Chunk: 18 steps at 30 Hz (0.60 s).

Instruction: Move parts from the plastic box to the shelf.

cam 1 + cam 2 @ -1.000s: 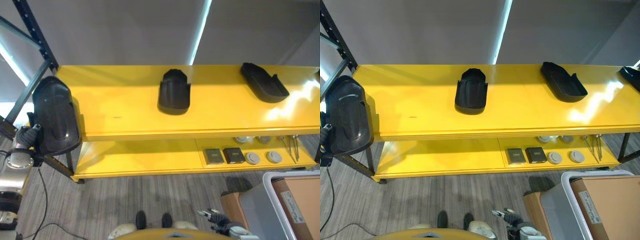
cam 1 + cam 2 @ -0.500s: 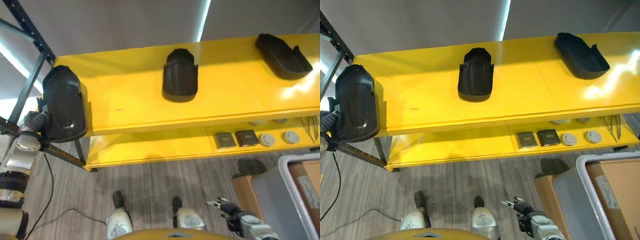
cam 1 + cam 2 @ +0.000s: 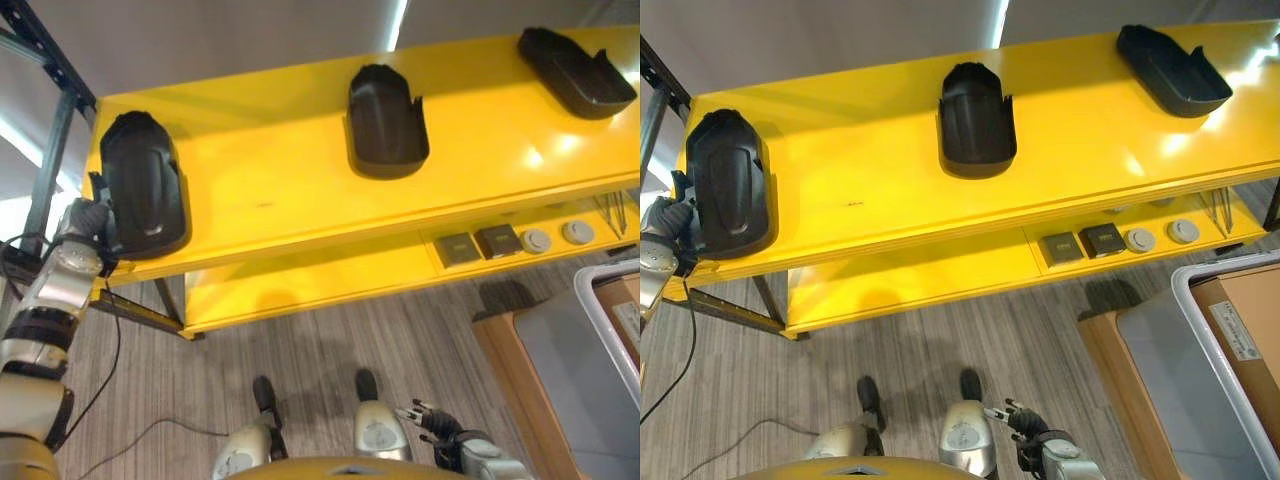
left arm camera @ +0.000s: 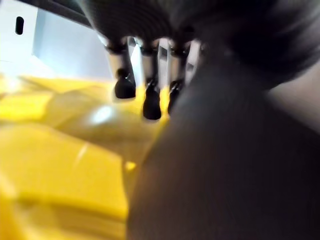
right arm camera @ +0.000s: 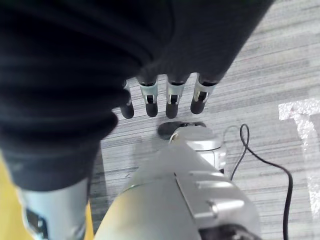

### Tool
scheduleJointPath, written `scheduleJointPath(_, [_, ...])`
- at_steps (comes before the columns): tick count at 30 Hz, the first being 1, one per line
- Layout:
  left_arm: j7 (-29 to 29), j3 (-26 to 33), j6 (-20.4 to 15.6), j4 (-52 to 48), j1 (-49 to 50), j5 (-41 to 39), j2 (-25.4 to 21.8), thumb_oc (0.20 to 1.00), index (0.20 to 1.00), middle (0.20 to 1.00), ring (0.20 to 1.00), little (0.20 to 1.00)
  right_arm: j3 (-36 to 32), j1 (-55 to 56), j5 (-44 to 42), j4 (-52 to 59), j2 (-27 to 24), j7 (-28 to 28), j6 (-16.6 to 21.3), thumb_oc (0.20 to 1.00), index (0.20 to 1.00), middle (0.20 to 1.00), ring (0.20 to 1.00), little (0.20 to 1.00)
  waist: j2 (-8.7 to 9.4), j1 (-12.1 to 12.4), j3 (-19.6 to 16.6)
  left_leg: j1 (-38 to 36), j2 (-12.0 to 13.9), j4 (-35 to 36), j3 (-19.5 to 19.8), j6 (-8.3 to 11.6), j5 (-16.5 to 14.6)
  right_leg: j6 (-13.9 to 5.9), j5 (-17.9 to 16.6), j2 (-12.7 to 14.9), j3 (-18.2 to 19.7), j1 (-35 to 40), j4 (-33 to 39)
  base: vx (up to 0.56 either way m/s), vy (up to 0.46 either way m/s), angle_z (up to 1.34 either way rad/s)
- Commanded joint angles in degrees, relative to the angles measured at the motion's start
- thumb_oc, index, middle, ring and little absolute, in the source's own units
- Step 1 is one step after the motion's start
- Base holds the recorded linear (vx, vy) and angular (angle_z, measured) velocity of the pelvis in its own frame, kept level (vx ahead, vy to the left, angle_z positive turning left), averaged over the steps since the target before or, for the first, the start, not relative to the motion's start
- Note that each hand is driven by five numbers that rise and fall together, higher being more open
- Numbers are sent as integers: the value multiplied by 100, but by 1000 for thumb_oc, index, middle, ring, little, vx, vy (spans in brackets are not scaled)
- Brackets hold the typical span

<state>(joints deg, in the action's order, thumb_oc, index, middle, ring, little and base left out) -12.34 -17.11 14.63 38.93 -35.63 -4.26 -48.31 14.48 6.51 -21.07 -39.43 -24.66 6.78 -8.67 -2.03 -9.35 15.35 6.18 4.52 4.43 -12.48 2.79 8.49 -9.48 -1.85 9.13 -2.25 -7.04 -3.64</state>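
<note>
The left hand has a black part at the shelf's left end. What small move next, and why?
Probably keep hold and move the left hand further right: the black part still seems to be just over the top shelf, in line with the two other parts, though close to the end.

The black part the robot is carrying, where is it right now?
The black part is just over the left end of the yellow shelf's top board, with the left hand at its outer edge; another black part sits mid-shelf.

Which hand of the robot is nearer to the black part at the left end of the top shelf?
The left hand. It is at the left edge of that black part, over the yellow shelf. The right hand hangs low over the floor, far from it.
</note>
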Motion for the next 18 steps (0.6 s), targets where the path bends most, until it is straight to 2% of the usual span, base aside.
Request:
scheduleJointPath(1, [-435,28,-91,316,-835,9,25,200,200,200,200,200,160,40,-296,85,-312,-179,185,1000,1000,1000,1000,1000,24,-46,-177,187,270,-839,22,53,-584,93,257,-222,-37,-195,-396,-57,-92,-16])
scheduleJointPath(10, [-733,-656,166,1083,-2065,-301,105,200,200,200,200,200,279,-172,-561,13,-394,-227,318,1000,1000,1000,1000,1000,66,-283,89,453,429,-713,-30,136,-424,203,255,-390,48,-569,-442,-46,-46,-9])
scheduleJointPath(18, [-584,-880,494,1342,-2347,-159,10,200,200,200,200,200,219,-146,-536,6,-405,-207,450,1000,1000,1000,1000,1000,109,-386,192,407,460,-614,-96,132,-414,206,244,-415,107,-644,-445,-17,-15,-8])
